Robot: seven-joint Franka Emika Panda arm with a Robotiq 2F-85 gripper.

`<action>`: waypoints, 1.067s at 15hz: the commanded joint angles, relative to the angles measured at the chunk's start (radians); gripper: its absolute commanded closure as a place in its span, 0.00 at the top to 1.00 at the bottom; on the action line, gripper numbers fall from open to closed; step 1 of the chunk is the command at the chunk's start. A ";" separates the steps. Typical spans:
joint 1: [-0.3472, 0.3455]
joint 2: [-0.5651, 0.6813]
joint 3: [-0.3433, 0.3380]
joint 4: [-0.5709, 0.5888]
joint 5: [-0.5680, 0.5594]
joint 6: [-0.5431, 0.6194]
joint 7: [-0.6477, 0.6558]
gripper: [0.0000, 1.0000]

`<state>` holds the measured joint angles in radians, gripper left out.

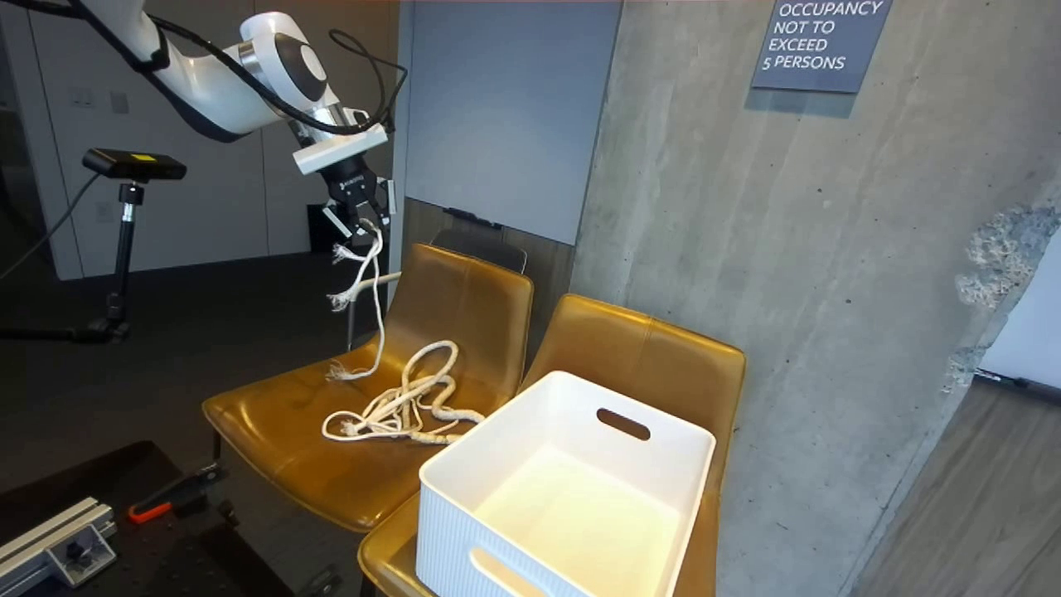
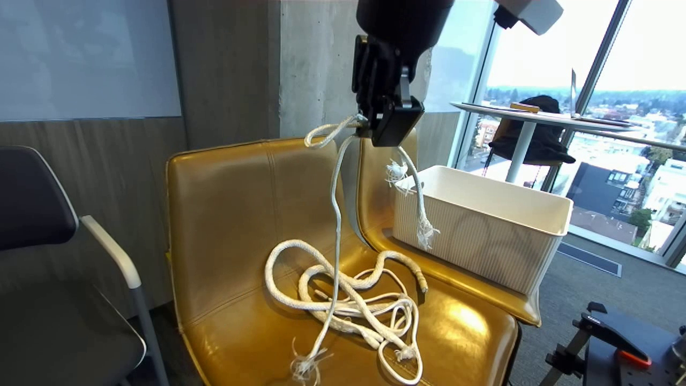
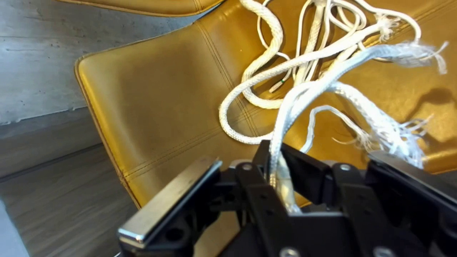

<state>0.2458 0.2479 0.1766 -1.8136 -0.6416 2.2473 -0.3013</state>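
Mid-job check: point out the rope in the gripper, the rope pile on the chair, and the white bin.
Held rope (image 3: 280, 128), in the wrist view: the stretch just beyond the grip.
Rope pile (image 2: 360, 304), in an exterior view: a thick strand near its middle.
White bin (image 1: 572, 510), in an exterior view: its inner bottom.

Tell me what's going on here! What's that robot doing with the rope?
A robot arm is holding up some white rope, pinched in its tool above a brown chair. Frayed ends dangle down, and one thin strand hangs low over the chair. More ropes lie there in a messy tangle. A white box sits on a second chair right beside it.
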 commanded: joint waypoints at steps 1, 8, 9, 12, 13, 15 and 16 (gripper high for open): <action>-0.014 -0.034 -0.013 -0.008 -0.007 -0.020 0.009 0.02; -0.055 -0.075 -0.031 -0.073 -0.005 0.006 0.015 0.36; -0.058 -0.075 -0.031 -0.082 -0.004 0.005 0.018 0.41; -0.065 -0.073 -0.029 -0.098 0.003 0.008 0.016 0.62; -0.066 -0.071 -0.028 -0.100 0.005 0.009 0.015 0.70; -0.065 -0.064 -0.027 -0.101 0.009 0.008 0.016 0.85; -0.065 -0.061 -0.025 -0.101 0.015 0.007 0.016 0.92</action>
<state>0.1806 0.2024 0.1524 -1.8959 -0.6396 2.2485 -0.3012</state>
